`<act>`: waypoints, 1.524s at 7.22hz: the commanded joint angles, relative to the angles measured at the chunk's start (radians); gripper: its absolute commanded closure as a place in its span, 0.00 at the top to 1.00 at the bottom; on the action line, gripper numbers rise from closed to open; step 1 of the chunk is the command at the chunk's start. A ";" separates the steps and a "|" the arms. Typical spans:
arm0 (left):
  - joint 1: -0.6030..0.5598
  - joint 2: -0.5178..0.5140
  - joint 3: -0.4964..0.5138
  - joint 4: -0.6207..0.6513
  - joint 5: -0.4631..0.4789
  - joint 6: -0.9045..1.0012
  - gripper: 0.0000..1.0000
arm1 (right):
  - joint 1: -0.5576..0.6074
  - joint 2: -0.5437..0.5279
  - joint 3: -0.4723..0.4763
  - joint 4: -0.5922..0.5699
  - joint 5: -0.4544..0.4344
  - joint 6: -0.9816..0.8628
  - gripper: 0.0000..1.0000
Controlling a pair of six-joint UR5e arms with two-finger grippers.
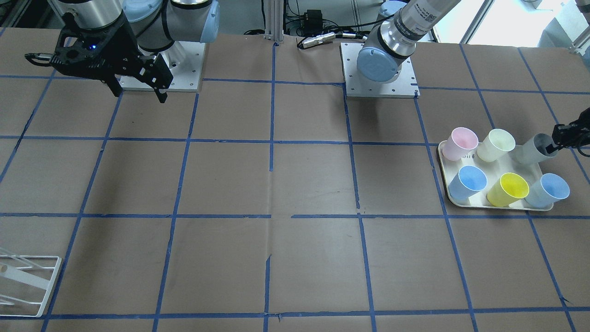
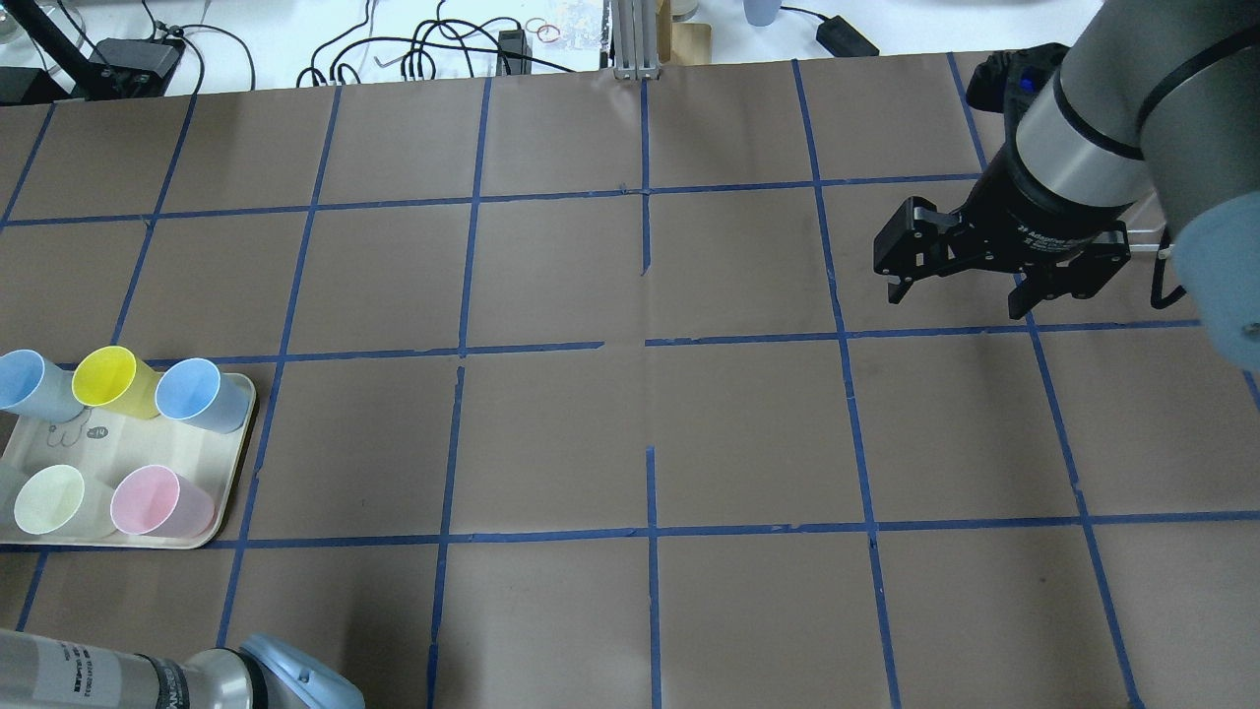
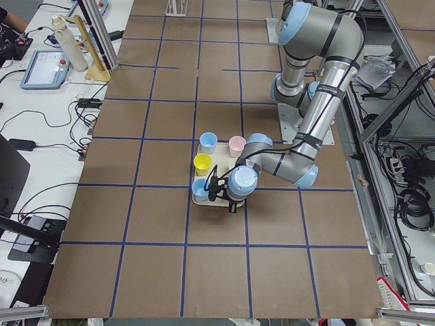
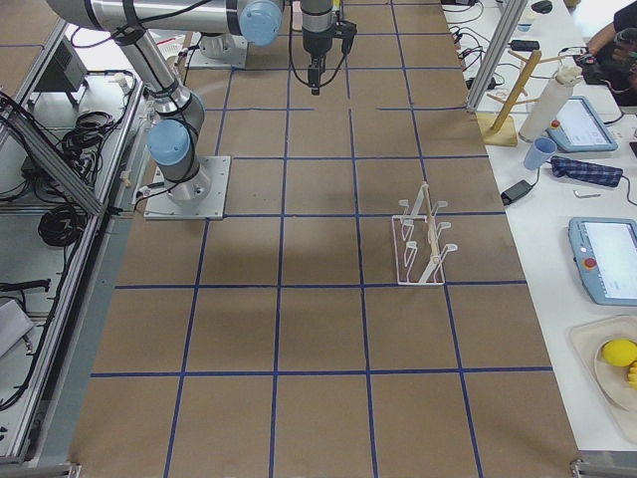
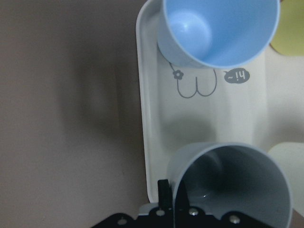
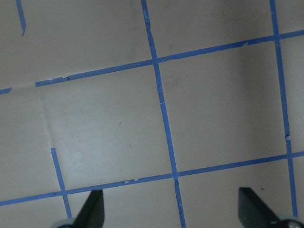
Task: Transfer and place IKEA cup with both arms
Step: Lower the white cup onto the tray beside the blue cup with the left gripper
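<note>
Left wrist-mounted view first: what has the left gripper [image 1: 554, 145] got?

It pinches the wall of the grey cup [image 5: 232, 185] at the rim. One finger [image 5: 164, 190] is outside and the other dips into the mouth. The cup is at a corner of the tray [image 5: 148, 118]; I cannot tell whether its base touches the tray.

What crowds it?

A pale yellow cup [image 1: 496, 145] stands just beside it, and a light blue cup [image 5: 218, 28] stands across the tray's printed patch. A bright yellow cup [image 1: 508, 189] and a pink cup [image 1: 461, 143] stand farther along.

And the right gripper [image 2: 960, 288]?

Its fingers are spread wide and hold nothing. It hangs above the table [image 2: 630, 433], well apart from the tray. A white wire rack [image 1: 27, 283] sits in from the table's edge on that side.
</note>
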 commanded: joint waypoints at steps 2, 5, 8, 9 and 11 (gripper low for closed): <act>0.001 0.000 0.000 -0.006 0.007 0.000 0.00 | 0.007 -0.005 0.001 0.003 -0.004 -0.008 1.00; 0.001 -0.002 0.000 -0.010 0.025 0.001 0.00 | 0.013 -0.005 0.001 0.002 0.000 0.001 1.00; 0.001 -0.009 0.000 -0.015 0.027 0.001 0.04 | 0.015 -0.007 0.001 0.002 -0.003 -0.002 1.00; 0.001 -0.014 0.000 -0.013 0.025 0.001 0.18 | 0.015 -0.005 0.001 0.003 0.000 0.004 1.00; 0.001 -0.018 0.000 -0.010 0.027 0.001 0.48 | 0.015 -0.005 0.001 0.002 -0.001 0.003 1.00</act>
